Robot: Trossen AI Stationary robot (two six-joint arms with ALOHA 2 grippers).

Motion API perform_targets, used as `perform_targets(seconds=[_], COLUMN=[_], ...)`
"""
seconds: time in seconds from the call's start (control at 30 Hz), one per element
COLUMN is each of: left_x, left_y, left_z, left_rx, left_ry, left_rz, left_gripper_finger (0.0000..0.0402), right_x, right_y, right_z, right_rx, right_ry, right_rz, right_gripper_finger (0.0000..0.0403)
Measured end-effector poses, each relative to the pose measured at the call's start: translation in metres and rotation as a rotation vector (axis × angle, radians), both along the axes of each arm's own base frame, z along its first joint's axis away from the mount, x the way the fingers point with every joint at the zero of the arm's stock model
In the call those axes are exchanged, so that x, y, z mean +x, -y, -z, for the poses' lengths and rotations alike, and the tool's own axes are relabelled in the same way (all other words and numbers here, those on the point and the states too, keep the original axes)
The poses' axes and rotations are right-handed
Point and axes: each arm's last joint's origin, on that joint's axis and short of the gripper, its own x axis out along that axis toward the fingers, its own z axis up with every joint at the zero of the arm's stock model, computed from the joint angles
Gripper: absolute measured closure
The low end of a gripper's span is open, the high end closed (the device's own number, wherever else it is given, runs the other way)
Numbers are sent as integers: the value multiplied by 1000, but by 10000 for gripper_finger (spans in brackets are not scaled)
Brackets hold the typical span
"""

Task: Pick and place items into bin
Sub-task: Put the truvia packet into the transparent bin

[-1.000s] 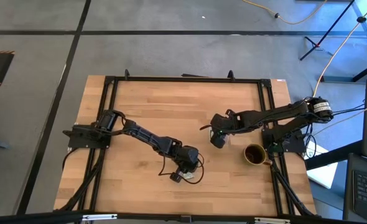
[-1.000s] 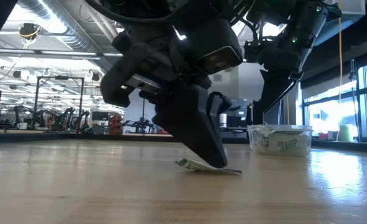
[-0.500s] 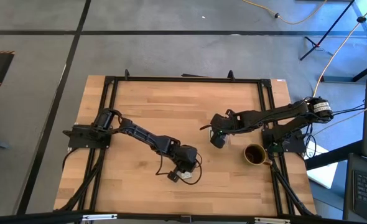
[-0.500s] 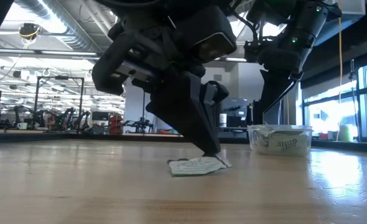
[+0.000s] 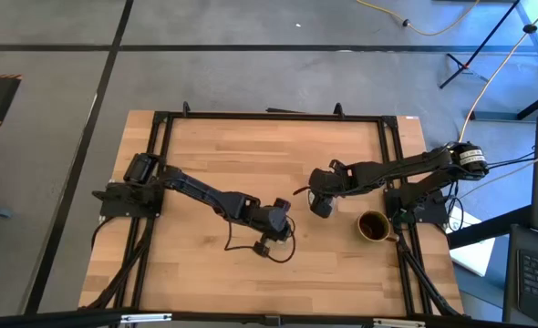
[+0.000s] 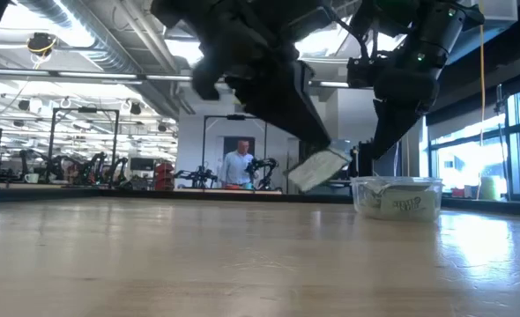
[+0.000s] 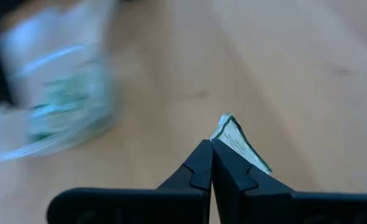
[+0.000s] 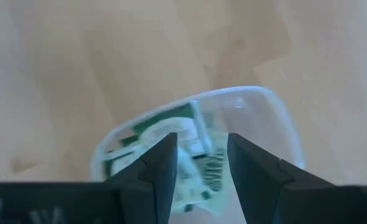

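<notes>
Packet (image 6: 320, 165) first: I have it pinched edge-on in my left gripper (image 6: 317, 151), fingers shut on one end so the rest of the packet juts out past the fingertips, tilted and well clear of the counter (image 6: 154, 264). My left wrist view shows the same thing, the pale green and white corner poking out beyond the closed tips.

What matters now is where the bin (image 6: 397, 196) lies from that gripper. In the low view it sits lower than the held packet and off to one side, resting on the counter. From above, the left gripper (image 5: 271, 221) is near the middle of the counter and the bin lies farther out toward the right arm's side, mostly hidden under the right gripper (image 5: 321, 204).

That is my worry. The right gripper hangs directly over the bin (image 8: 196, 155), fingers parted with nothing between them, and I can see packets already inside through the gap. The left arm carries the load, so I judge the right one has to give way, or I come in low beneath it.
</notes>
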Motion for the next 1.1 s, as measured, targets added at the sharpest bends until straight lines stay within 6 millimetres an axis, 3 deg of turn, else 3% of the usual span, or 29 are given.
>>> perform_targets(seconds=[0.2, 0.43, 0.87, 1.1], left_x=[3, 4, 1, 5], left_y=[-15, -26, -18, -17], left_z=[-9, -11, -17, -22], left_rx=[138, 302, 426, 396], left_ry=[74, 119, 171, 233], left_rz=[-174, -342, -419, -435], left_gripper_finger=[400, 400, 400, 400], right_x=[9, 15, 22, 26], right_y=[-8, -22, -22, -22], right_z=[-4, -8, -13, -16], right_rx=[127, 94, 45, 59], right_ry=[85, 149, 234, 300], right_rz=[-139, -308, -284, -260], right_gripper_finger=[259, 259, 259, 259])
